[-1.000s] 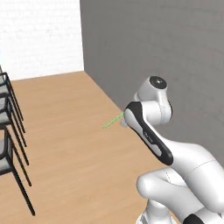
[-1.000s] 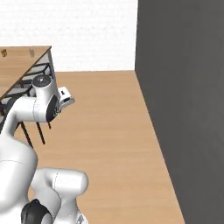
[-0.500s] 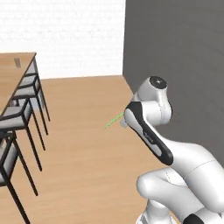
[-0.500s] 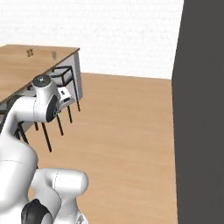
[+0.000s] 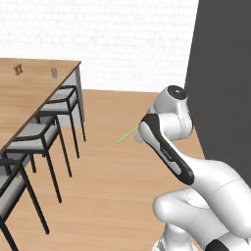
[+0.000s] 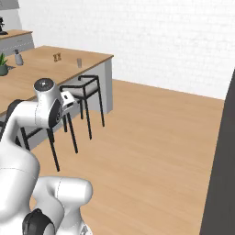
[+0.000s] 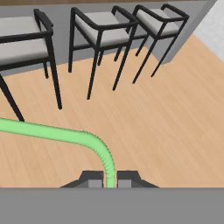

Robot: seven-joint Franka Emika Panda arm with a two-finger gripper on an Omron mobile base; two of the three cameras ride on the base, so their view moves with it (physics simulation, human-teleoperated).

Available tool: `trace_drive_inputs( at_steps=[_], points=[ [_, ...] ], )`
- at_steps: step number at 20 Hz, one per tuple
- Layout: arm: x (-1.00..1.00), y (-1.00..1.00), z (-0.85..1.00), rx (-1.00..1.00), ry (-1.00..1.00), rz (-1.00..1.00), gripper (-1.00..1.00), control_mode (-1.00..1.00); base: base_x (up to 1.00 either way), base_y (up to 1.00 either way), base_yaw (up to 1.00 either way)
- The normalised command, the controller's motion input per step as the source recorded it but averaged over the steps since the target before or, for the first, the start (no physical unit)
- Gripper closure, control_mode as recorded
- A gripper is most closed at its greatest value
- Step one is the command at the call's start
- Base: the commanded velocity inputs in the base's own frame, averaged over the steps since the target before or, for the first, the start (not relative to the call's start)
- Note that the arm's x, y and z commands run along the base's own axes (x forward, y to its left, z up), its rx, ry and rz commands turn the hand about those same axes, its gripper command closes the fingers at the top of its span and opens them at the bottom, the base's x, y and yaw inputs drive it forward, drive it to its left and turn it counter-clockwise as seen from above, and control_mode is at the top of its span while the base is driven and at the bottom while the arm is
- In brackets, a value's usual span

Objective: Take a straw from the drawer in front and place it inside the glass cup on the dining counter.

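Note:
My gripper is shut on the light green straw, which rises from between the fingertips and runs off to the left of the hand view. In the left base view the straw sticks out to the left of my folded arm, above the wooden floor. The glass cup stands near the far corner of the dining counter, well away from the gripper. From the right base view, the glass cup is again on the dining counter. The drawer is out of view.
Black stools with grey seats line the counter's near side. Brown shakers, a grey bottle and a plant sit on the counter. A tall dark panel stands at the right.
The whole picture has shifted right in both base views, so the base has turned. The counter, cup and stools have come further into view. The arm keeps its pose with the straw held.

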Motion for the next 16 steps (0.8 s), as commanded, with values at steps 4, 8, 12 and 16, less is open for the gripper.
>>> trace_drive_inputs(
  at_steps=[4, 8, 12, 16],
  points=[
    [0.0, 0.0, 0.0, 0.0, 0.0, 0.0, 1.0, 1.0, 0.94, -0.64, 0.45],
    [0.0, 0.0, 0.0, 0.0, 0.0, 0.0, 1.0, 1.0, 0.92, -0.67, 0.43],
    [0.0, 0.0, 0.0, 0.0, 0.0, 0.0, 1.0, 1.0, 0.91, -0.7, 0.42],
    [0.0, 0.0, 0.0, 0.0, 0.0, 0.0, 1.0, 1.0, 0.9, -0.71, 0.41]
  ],
)
